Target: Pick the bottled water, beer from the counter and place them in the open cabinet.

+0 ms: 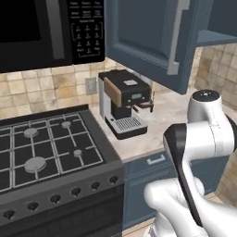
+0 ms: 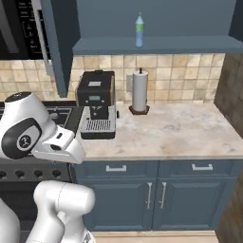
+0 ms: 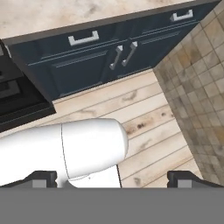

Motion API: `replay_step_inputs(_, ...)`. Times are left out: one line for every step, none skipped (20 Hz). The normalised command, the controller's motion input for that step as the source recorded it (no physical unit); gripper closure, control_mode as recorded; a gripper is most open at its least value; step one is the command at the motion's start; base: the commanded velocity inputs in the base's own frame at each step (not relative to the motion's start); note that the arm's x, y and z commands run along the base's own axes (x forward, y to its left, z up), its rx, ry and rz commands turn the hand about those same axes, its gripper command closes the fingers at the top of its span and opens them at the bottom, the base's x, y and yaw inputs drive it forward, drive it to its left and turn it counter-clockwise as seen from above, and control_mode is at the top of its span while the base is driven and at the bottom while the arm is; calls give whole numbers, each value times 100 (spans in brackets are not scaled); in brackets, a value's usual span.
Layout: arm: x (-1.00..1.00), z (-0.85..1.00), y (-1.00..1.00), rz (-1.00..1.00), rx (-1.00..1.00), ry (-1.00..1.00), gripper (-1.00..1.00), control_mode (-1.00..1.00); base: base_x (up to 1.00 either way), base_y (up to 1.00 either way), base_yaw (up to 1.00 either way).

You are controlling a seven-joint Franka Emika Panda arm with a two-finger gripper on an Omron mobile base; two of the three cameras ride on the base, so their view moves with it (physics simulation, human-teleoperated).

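Kitchen counter of beige marbled stone runs from the stove at nine o'clock in the left base view, with a coffee machine near centre and the cabinet door hanging open at one o'clock. My white arm rises at five o'clock.

Seen from the right base view, the open cabinet spans twelve o'clock, and the bottled water stands upright on its shelf. So that half looks done, by my judgement. Below it a paper towel roll stands on the counter beside the coffee machine. I cannot find the beer on the stretch of counter shown; it may sit somewhere off to a side.

Looking along my hand, I face down at the wooden floor and the blue-grey base cabinets at twelve o'clock. My gripper has its jaws spread fully apart, tips at seven and five o'clock, holding nothing. The water is well above and away from my jaws.

Next I likely need to locate the beer, then swing toward it with my jaws kept wide.
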Motion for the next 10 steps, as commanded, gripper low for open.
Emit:
replay_step_inputs(0, 0, 0, 0, 0, 0, -100, 100, 0, 65, -2)
replay_step_inputs(0, 0, 0, 0, 0, 0, -100, 100, 0, 63, -3)
replay_step_inputs(0, 0, 0, 0, 0, 0, -100, 100, 0, 61, -3)
replay_step_inputs(0, 0, 0, 0, 0, 0, -100, 100, 0, 61, -3)
replay_step_inputs(0, 0, 0, 0, 0, 0, -100, 100, 0, 63, -3)
replay_step_inputs(0, 0, 0, 0, 0, 0, -100, 100, 0, 62, -3)
replay_step_inputs(0, 0, 0, 0, 0, 0, -100, 100, 0, 66, -3)
replay_step_inputs(0, 0, 0, 0, 0, 0, -100, 100, 0, 68, -3)
replay_step_inputs(0, 0, 0, 0, 0, 0, -100, 100, 0, 72, -3)
replay_step_inputs(0, 0, 0, 0, 0, 0, -100, 100, 0, 83, -5)
